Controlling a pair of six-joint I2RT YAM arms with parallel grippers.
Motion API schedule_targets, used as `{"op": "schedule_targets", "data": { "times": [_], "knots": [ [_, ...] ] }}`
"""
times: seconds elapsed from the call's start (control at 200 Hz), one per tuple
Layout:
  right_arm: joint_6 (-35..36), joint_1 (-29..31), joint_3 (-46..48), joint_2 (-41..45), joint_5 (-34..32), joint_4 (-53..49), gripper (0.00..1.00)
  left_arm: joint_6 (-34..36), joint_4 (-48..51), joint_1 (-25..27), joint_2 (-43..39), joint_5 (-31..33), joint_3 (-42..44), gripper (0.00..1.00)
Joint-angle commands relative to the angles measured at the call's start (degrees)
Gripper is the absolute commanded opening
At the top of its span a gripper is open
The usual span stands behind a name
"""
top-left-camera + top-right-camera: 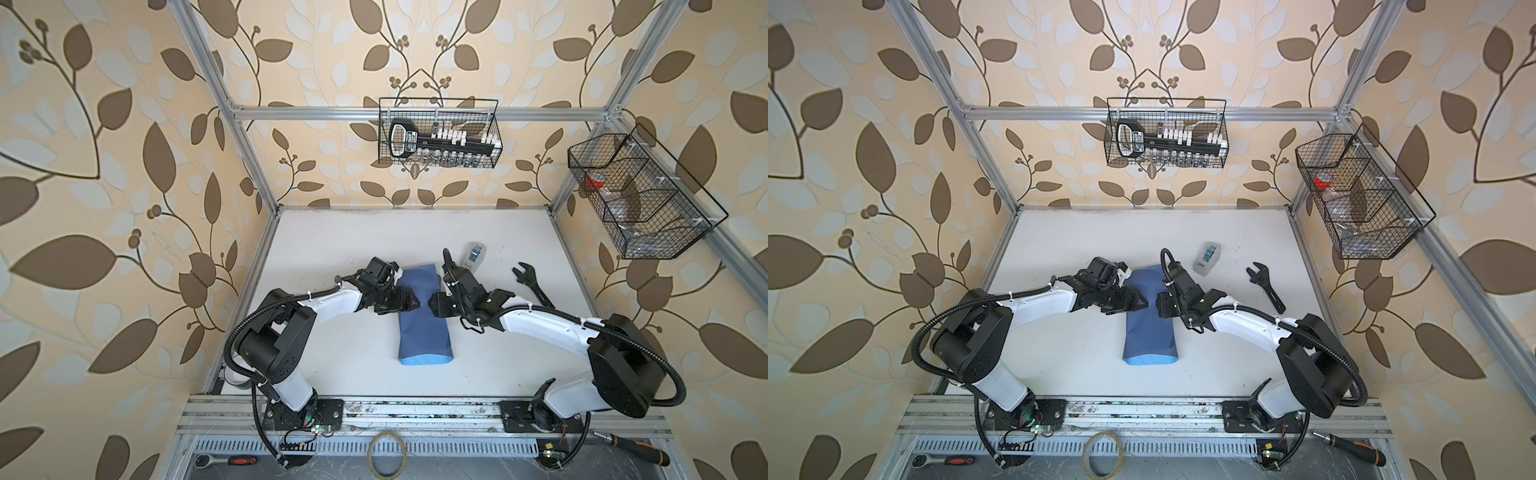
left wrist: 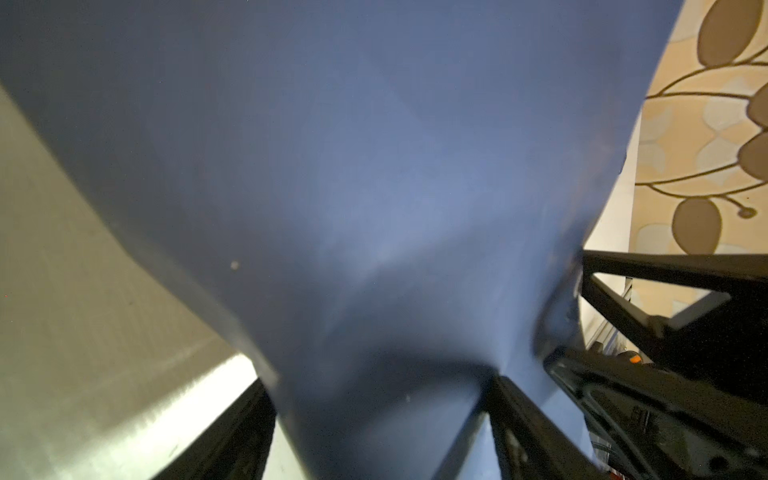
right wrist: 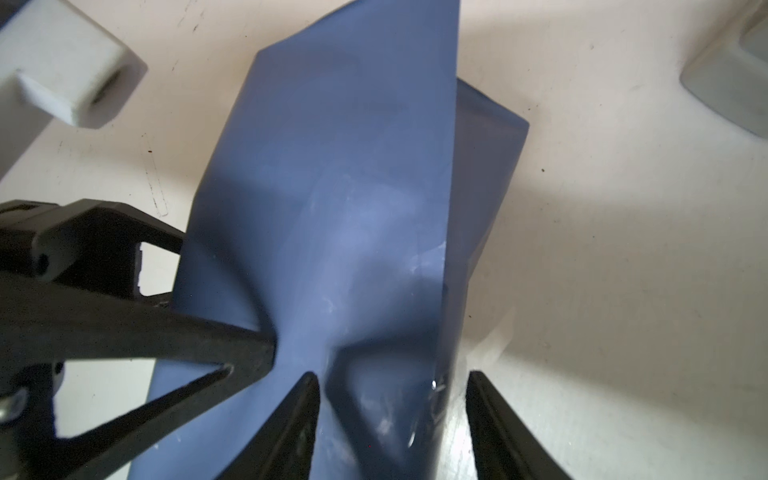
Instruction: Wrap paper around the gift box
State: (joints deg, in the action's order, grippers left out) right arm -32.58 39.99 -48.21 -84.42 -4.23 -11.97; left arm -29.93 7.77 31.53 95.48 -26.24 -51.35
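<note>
Though the dark navy gift box itself is hidden, the slate-blue paper (image 1: 419,328) (image 1: 1150,332) lies folded into a long tube at the middle of the white table (image 1: 332,249). In both top views its sky-blue inner face shows at the six o'clock end. The left gripper (image 1: 411,302) (image 1: 1144,303) meets the tube's middle from nine o'clock and the right gripper (image 1: 432,305) (image 1: 1158,305) from three o'clock. A small clear tape dispenser (image 1: 473,254) (image 1: 1207,257) lies at one o'clock of the tube and a black adjustable wrench (image 1: 530,286) (image 1: 1266,291) near two o'clock, both apart from the paper.

In the left wrist view the paper (image 2: 374,187) blocks nearly everything. The left gripper (image 2: 380,382) stands spread wide, with paper bulging between its fingers.

In the right wrist view the right gripper (image 3: 390,376) stands parted astride the paper's (image 3: 332,187) overlapping edge, pinching nothing. One of the left gripper's black fingers (image 3: 249,340) presses into the paper.
</note>
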Motion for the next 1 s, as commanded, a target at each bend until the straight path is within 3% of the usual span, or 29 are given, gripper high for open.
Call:
{"op": "schedule_targets", "data": {
  "times": [0.0, 0.495, 0.88, 0.995],
  "knots": [
    [0.17, -0.24, 0.89, -0.73, 1.23, 1.05, 0.59, 1.9, 8.32, 0.64, 7.28, 14.12, 3.38, 0.8],
    [0.34, -1.13, 0.81, -2.87, 4.89, 3.09, 0.61, 1.81, 8.4, 0.64, 7.33, 14.18, 3.4, 0.8],
    [-0.62, -4.07, 3.24, -6.15, 16.76, 10.91, 0.7, 1.72, 7.83, 0.64, 7.7, 13.88, 3.42, 0.8],
    [-0.66, -4.61, 3.82, -7.09, 18.56, 12.59, 0.77, 1.85, 7.81, 0.63, 7.91, 13.78, 3.36, 0.8]
  ]
}}
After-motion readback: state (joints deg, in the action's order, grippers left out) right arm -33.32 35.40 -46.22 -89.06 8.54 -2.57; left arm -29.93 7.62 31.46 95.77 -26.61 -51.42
